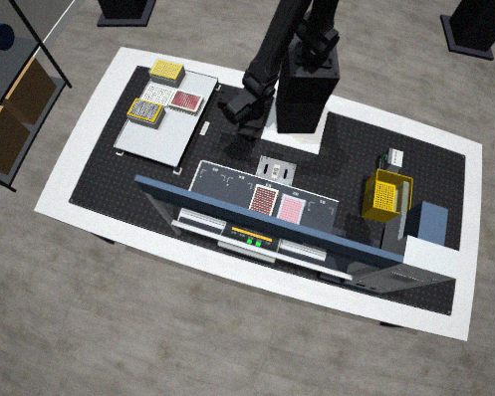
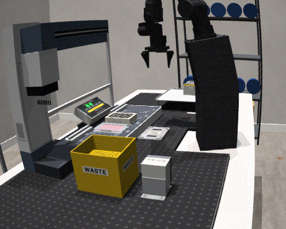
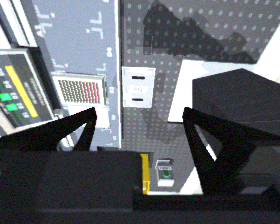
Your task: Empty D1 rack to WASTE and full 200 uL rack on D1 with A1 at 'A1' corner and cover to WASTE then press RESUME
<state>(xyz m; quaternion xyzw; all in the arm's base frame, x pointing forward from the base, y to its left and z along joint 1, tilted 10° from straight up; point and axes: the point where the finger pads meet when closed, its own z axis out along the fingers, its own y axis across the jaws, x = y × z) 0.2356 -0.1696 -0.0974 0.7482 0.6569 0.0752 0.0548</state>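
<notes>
My gripper (image 2: 157, 58) (image 3: 139, 111) (image 1: 238, 118) is open and empty. It hangs high above the table between the shelf plate SHELF (image 1: 167, 131) (image 2: 174, 95) and the deck (image 1: 209, 181) (image 2: 145, 110). The yellow bin WASTE (image 1: 369, 199) (image 2: 105, 175) holds a yellow tip rack (image 1: 383, 196) (image 2: 105, 153) lying inside it. The deck position beside the pink 96-well plate (image 1: 290, 209) (image 2: 110, 128), towards the bin, is bare. The reservoir (image 1: 263, 199) (image 2: 121, 117) (image 3: 81, 91) sits next to the plate. Two yellow tip racks (image 1: 166, 71) (image 1: 144, 110) stand on SHELF; their labels are too small to read.
The RG nest (image 1: 276, 170) (image 2: 154, 134) (image 3: 138, 89) lies in front of the deck. The RESUME box (image 1: 394, 158) (image 2: 156, 175) (image 3: 162, 172) stands beside the bin. A white plate (image 1: 157, 93) and a red plate (image 1: 186, 100) lie on SHELF. The handler's gantry (image 1: 262, 219) spans the deck.
</notes>
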